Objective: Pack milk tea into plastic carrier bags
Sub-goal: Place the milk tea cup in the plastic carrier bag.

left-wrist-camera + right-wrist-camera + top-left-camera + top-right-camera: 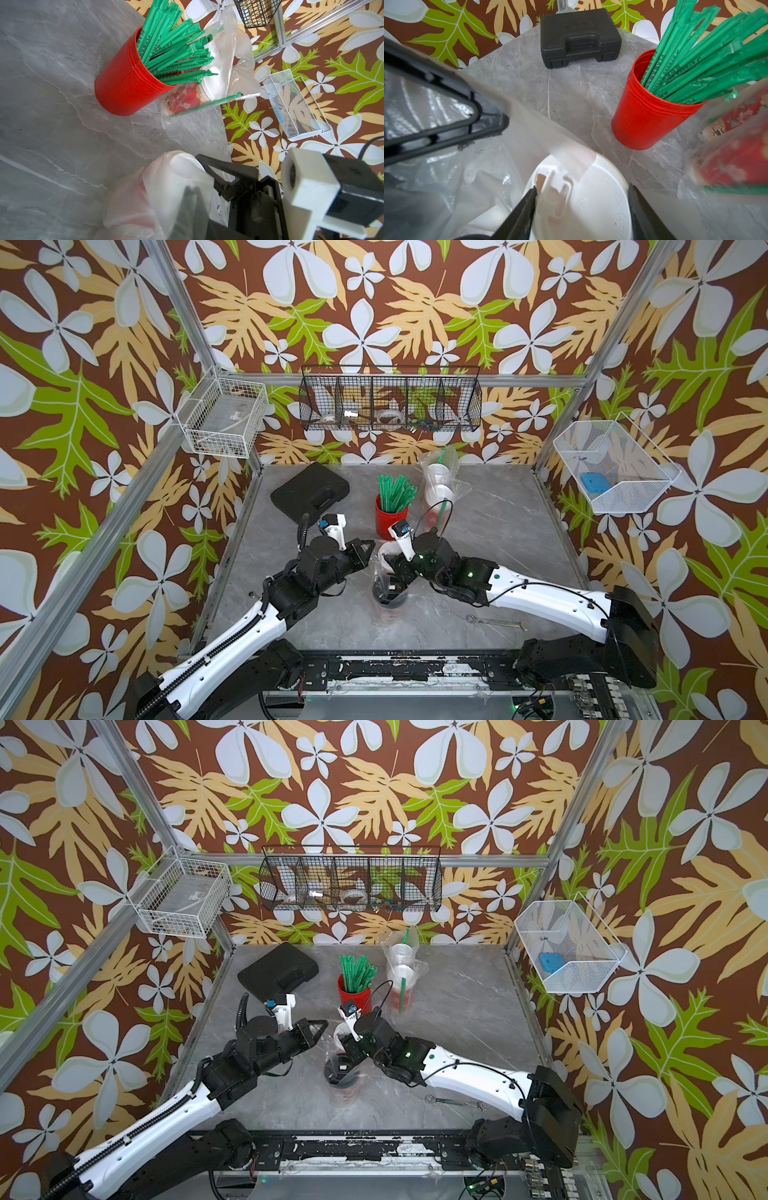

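The right fingers stand apart either side of the white-lidded cup, close against its flat lid; whether they press it cannot be told, and the cup's body is cut off from the wrist view. The left fingers are closed, pinching the rim of the thin, crinkly clear bag round that cup. Inside too, a black-lidded cup shows only dimly, in the middle of the grey counter.
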You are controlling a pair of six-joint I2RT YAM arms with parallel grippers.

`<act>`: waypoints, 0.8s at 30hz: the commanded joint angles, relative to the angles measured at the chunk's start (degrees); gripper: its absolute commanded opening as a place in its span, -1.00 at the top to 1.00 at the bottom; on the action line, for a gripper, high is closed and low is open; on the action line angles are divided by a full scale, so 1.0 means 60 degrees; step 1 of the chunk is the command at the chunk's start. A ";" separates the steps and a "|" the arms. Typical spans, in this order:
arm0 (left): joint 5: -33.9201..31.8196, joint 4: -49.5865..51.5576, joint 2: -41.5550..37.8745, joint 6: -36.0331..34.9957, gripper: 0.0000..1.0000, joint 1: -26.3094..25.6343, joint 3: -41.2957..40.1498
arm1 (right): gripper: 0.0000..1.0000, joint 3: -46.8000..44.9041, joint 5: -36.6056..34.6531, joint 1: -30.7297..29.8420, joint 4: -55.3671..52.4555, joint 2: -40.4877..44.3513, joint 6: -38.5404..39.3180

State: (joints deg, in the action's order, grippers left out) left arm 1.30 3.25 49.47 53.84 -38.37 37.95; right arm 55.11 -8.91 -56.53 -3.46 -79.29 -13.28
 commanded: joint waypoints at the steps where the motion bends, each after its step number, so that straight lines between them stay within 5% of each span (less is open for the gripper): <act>1: -0.0205 -0.0248 -0.0041 -0.0123 1.00 0.0001 0.0090 | -0.22 -0.0074 -0.0182 -0.0005 -0.0007 0.0031 0.0002; 12: -0.0032 -0.0306 0.0045 -0.0046 1.00 0.0008 -0.0085 | -0.94 0.0677 -0.0503 -0.0018 -0.0687 0.0572 0.0144; 24: -0.0077 -0.0350 -0.0181 -0.0161 1.00 0.0001 -0.0394 | -0.99 0.1729 -0.1264 -0.0006 -0.3625 0.1507 -0.0941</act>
State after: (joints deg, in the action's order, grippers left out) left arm 1.28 2.72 48.84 53.69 -38.37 35.83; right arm 64.75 -15.07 -56.55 -16.80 -71.00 -15.00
